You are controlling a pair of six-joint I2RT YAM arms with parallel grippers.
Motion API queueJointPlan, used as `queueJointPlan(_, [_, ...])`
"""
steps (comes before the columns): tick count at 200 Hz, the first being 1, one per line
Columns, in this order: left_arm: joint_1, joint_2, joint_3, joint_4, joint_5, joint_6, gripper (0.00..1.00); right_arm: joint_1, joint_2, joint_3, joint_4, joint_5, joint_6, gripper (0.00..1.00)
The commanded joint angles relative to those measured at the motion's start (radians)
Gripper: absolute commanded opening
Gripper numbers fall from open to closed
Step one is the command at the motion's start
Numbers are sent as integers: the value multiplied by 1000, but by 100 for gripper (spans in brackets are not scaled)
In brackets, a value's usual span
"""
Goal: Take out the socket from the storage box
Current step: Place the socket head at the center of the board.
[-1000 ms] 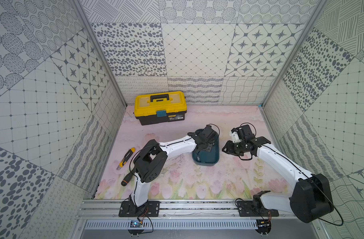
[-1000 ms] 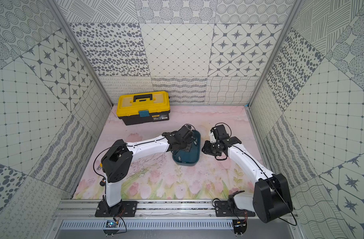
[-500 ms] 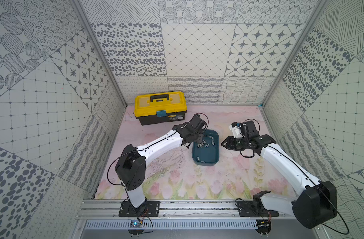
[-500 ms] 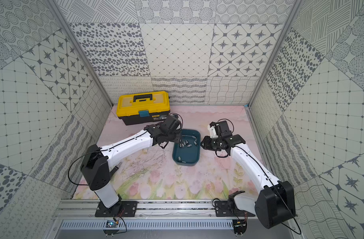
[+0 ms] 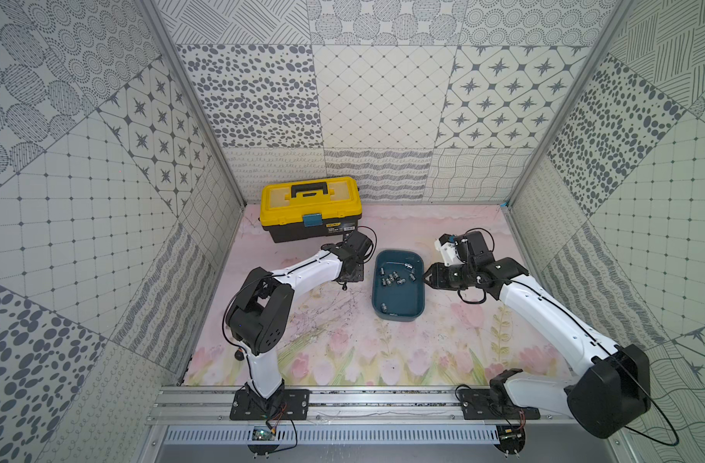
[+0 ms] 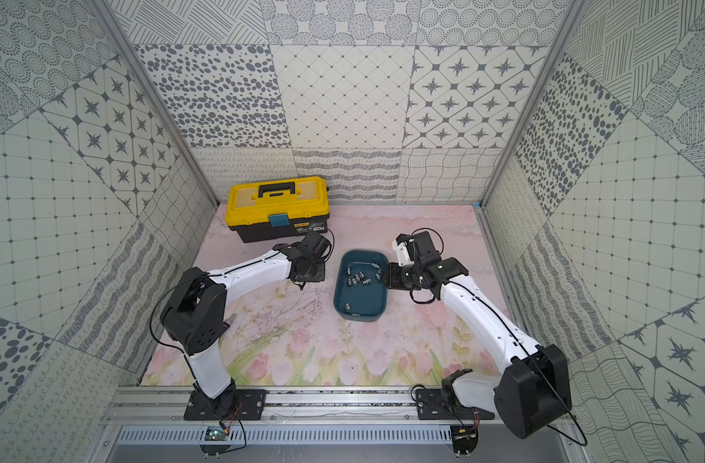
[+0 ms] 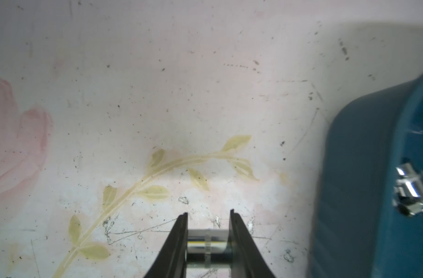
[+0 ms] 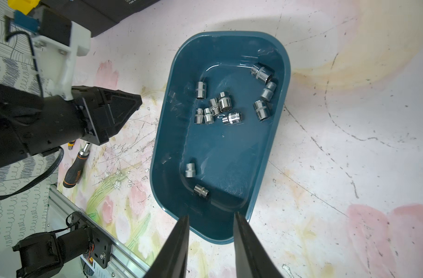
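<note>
The storage box [image 5: 399, 306] [image 6: 361, 308] [image 8: 229, 149] is a dark teal tub on the flowered mat, and several chrome sockets [image 5: 391, 278] [image 8: 220, 106] lie loose in it. My left gripper [image 7: 208, 214] [image 5: 349, 276] [image 6: 309, 276] is just left of the box, low over the mat. It is shut on one chrome socket [image 7: 208, 248] held crosswise between its fingers. My right gripper [image 8: 210, 216] [image 5: 427, 276] [image 6: 387, 276] stands open at the box's right rim with nothing between its fingers. A corner of the box [image 7: 362, 168] shows in the left wrist view.
A yellow-lidded black toolbox [image 5: 311, 206] [image 6: 276, 208] stands at the back left, close behind the left wrist. An orange-and-black screwdriver [image 8: 73, 173] lies on the mat near the left arm's base. Patterned walls close in three sides.
My left gripper has come out from over the box, swung round its back left side and down to the mat left of it, with the socket. The right gripper shifted slightly.
</note>
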Motion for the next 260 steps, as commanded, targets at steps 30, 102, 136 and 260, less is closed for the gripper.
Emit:
queueJointPlan(30, [32,58,-56,62,-17,-66,21,63,65,52,45,53,12,35])
queueJointPlan(102, [41,58,-117,130,15,-90,24,112,119,85,43,81,5,36])
queueJointPlan(136, [41,49,-139,143,25,-99,31,120,120,89,46,90,9,36])
queueJointPlan(260, [42,-131,-132,49,16,-55,54,140,227,152,49,121,-29,38])
